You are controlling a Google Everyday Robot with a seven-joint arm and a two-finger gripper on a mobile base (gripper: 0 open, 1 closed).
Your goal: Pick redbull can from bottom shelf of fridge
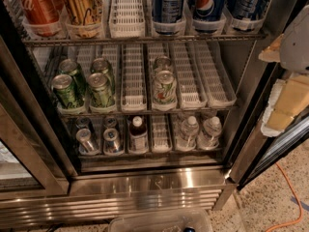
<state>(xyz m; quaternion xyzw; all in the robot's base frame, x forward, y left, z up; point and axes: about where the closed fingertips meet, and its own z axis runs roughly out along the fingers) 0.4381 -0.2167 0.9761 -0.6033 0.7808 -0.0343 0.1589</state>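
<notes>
The fridge (145,197) stands open in front of me, with wire shelves and a ribbed steel base grille. On the bottom shelf (161,152), in white lane trays, two slim silver-topped redbull cans stand at the left front, one (87,140) beside the other (112,140), with more can tops behind them. My gripper (288,98) shows as white and beige parts at the right edge. It is outside the fridge by the right door frame, level with the middle shelf, well right of and above the redbull cans.
A dark white-capped bottle (138,134) stands right of the redbull cans, then two water bottles (189,129). Green cans (67,91) fill the middle shelf's left side. Cola and Pepsi cans are above. A clear plastic tub (161,221) and an orange cable (289,197) lie on the floor.
</notes>
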